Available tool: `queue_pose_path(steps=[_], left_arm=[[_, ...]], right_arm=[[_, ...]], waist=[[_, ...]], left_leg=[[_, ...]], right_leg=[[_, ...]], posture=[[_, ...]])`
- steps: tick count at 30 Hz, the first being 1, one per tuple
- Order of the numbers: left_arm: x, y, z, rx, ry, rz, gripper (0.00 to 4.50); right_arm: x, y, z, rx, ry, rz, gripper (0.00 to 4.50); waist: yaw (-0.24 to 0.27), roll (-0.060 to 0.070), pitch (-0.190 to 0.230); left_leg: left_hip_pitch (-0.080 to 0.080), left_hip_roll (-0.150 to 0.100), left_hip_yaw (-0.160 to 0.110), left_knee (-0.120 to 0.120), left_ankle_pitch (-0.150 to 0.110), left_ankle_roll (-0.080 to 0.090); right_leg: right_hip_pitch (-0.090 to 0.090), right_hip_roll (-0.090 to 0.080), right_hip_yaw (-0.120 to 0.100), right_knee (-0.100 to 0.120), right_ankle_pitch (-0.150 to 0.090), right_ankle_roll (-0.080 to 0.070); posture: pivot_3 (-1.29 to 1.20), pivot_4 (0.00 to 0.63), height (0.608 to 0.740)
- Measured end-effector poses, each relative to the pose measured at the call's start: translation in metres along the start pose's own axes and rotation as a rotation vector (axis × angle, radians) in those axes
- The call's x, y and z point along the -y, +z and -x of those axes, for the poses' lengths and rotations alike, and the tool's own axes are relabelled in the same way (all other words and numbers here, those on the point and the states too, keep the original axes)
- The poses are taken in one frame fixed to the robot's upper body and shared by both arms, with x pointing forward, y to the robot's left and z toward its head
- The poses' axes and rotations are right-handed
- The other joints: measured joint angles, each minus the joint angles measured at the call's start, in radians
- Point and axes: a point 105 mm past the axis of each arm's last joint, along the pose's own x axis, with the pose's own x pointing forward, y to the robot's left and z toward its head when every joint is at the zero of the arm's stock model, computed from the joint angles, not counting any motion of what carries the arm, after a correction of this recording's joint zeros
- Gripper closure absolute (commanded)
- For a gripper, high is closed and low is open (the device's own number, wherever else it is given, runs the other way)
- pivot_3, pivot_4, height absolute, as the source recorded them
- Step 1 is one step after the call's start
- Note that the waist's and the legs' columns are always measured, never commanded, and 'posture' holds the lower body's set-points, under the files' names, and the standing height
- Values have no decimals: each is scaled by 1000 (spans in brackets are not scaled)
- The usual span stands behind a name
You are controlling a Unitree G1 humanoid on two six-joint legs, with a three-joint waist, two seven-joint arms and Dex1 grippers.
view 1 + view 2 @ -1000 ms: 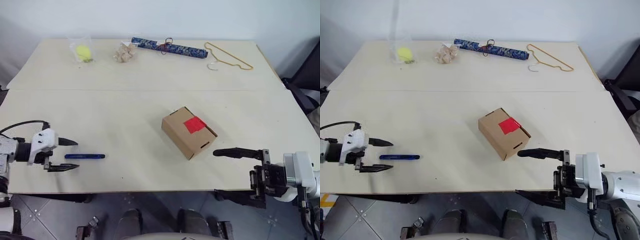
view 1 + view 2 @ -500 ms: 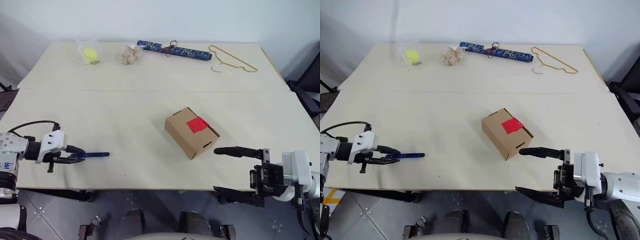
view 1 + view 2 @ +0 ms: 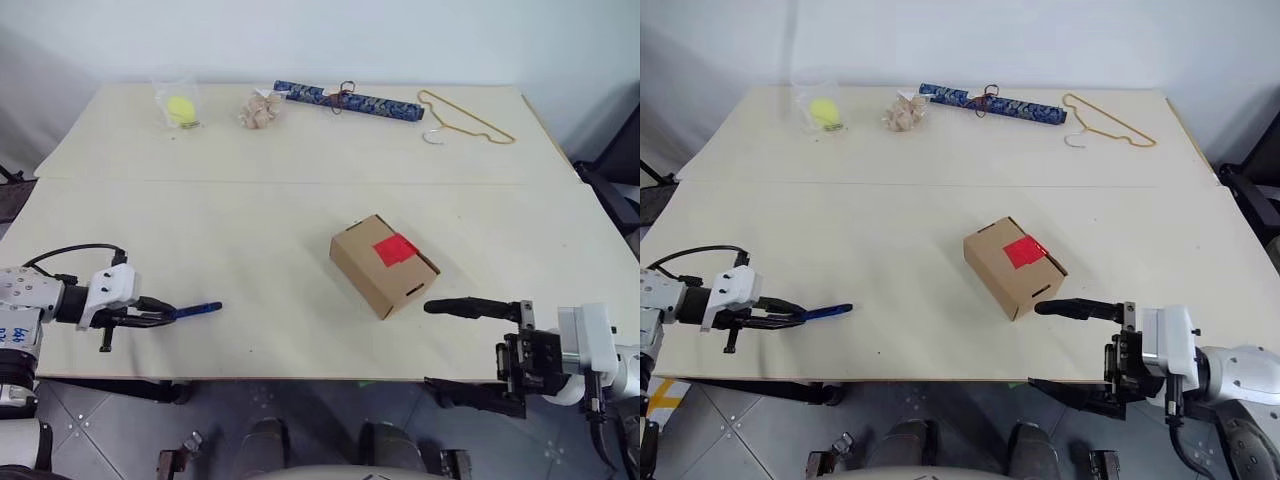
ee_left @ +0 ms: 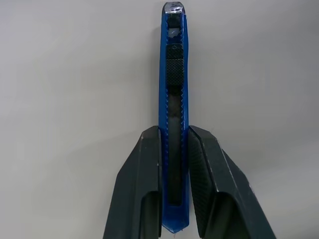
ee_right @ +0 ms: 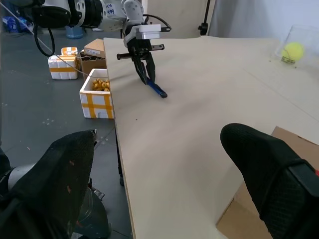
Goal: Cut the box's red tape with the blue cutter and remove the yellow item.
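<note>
**Blue cutter pinched at its tail, ready to lift**

Black fingers [image 4: 144, 189] of the left gripper [image 4: 173, 164] are pressed against both sides of the blue cutter [image 4: 173, 99], clamping its rear half while the slider and the tip stick out well past them. In the left eye view this gripper sits at the lower left of the frame, the cutter's free end pointing toward the centre of the pale tabletop [image 3: 250, 230]. The hold looks centred and square, so the step in hand is, by my reading, to raise the cutter cleanly off the table without letting it pivot. A grip this far back leaves a long lever ahead of the fingers; a slow, level lift should keep the tip from swinging.

Further out, the box [image 3: 382, 263] lies just right of centre, well apart from the cutter, with the red tape [image 3: 393, 248] on its top face across the lid seam. The right gripper [image 3: 468, 345] hangs at the lower right of the frame, its fingers spread wide and holding nothing, close to the box's near corner; it seems well placed to steady the box once the blade arrives.

Along the top edge of the frame lie a bagged yellow-green ball [image 3: 178, 105], a patterned dark blue roll [image 3: 345, 100] and a wire hanger [image 3: 462, 116], none of them in the way. The yellow item cannot be seen, presumably because it is inside the closed box
</note>
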Motion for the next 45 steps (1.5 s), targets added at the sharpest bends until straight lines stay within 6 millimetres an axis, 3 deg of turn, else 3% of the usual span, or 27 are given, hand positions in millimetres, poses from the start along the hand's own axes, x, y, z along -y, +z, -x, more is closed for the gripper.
queue_pose_path(steps=[4,11,14,19,25,34,39,45], left_arm=[[1,21,-19,68,-34,-33,4098],[26,90,-76,153,-230,-170,4098],[41,126,-110,141,-314,-188,4099],[54,174,-157,118,-321,-179,4099],[63,185,-186,26,-313,-72,4099],[72,190,-186,-44,-308,-44,4099],[73,195,-191,-48,-292,-12,4099],[72,195,-192,-60,-277,19,4099]], right_arm=[[0,-1,1,-14,7,-2,0],[4,-13,21,-126,-81,-90,0],[4,-32,36,-256,-121,-127,619],[8,-48,45,-379,-161,-110,2356],[19,-58,17,-393,-130,-50,4468],[37,-80,-9,-429,-58,-16,4468],[28,-99,-19,-476,61,-5,4468],[33,-104,-27,-472,73,12,4468]], waist=[[5,0,0],[3,-2,1],[5,-3,2],[-4,-3,2],[-4,-3,2],[1,-3,2],[9,-2,2],[8,-2,2]], left_leg=[[-1,0,0,1,0,0],[-3,0,0,2,0,0],[-4,0,0,4,0,0],[-5,1,0,7,-1,1],[-7,2,-1,12,-1,0],[-9,2,-1,15,-2,-1],[-9,2,-1,16,-2,-1],[-8,2,-1,17,-2,-1]], right_leg=[[0,0,0,0,0,0],[0,1,0,0,1,1],[0,1,0,-1,1,1],[0,2,2,-3,1,1],[-1,3,2,-3,1,1],[-1,3,3,-4,1,1],[0,3,3,-4,1,2],[1,3,4,-3,1,2]], posture=[[0,150,740],[0,150,740],[0,150,740],[0,150,740],[0,150,740],[0,150,740],[0,150,740],[0,150,740]])
